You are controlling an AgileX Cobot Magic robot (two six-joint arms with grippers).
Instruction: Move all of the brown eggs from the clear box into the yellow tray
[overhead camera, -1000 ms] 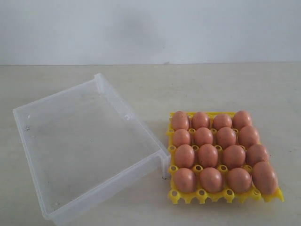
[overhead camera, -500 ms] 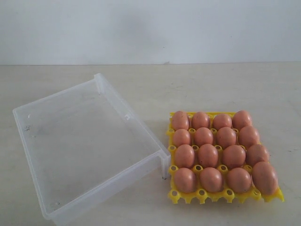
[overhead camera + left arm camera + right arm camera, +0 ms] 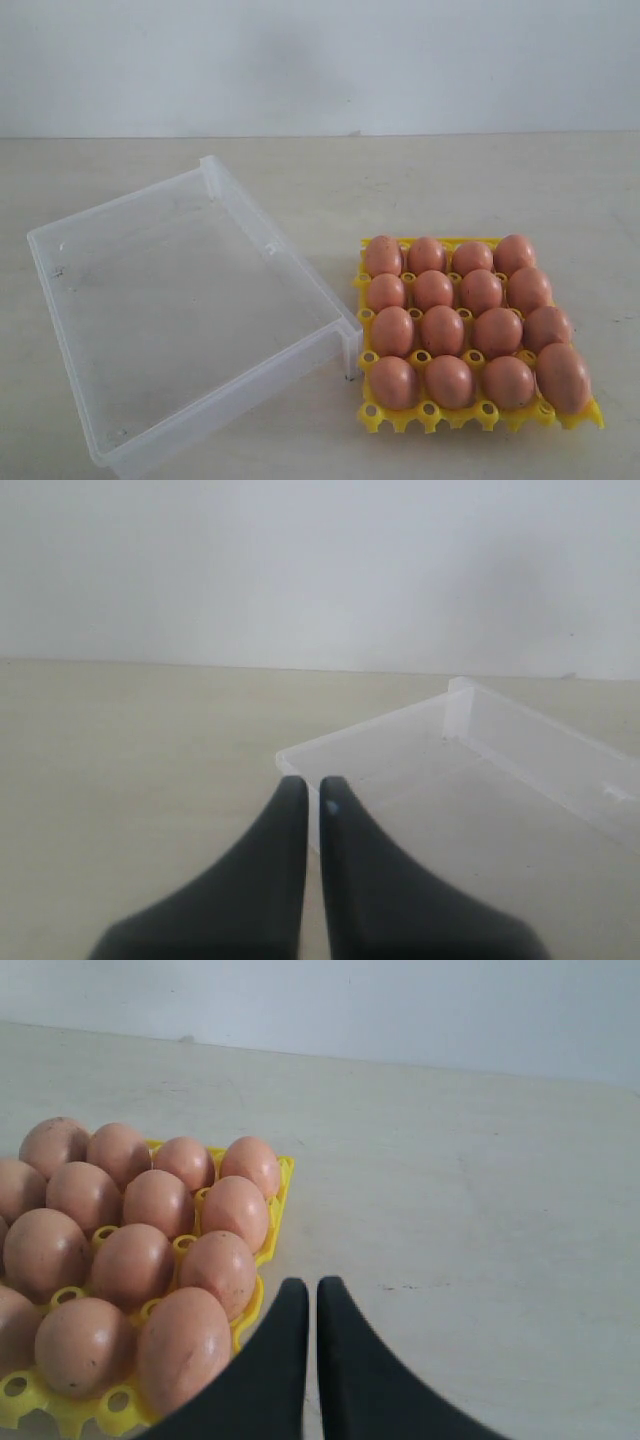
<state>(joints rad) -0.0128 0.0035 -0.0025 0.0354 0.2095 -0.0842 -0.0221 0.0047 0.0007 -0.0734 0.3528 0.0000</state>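
Sitting one to a cell, the eggs (image 3: pixel 441 330) fill the whole four-by-four tray (image 3: pixel 480 415), and the box (image 3: pixel 250 215) shows nothing inside, so I judge the task done.

The right gripper (image 3: pixel 304 1295) has its dark fingers pressed together on nothing. The tray lies well below them, ahead and to the left, and the nearest egg is well away from the tips. The left gripper (image 3: pixel 312 792) is also pressed together and empty, with a corner of the box well ahead of and below its tips.

The eggs should be light, with a rigid but brittle shell. A hard pinch would likely crack one, and the smooth oval form could squirt out of a grip placed off centre. The best hold looks like a gentle one across the widest part, from above, with the fingers slipping into the narrow gaps between neighbours. The eggs are packed close, so there is little room.

The shells are matt pinkish-brown with faint speckles. The tray is stiff bright yellow plastic with a scalloped edge, round holes and raised pegs. The box is thin translucent plastic with low walls and a rim, probably light enough to slide on the pale table (image 3: pixel 450 180).
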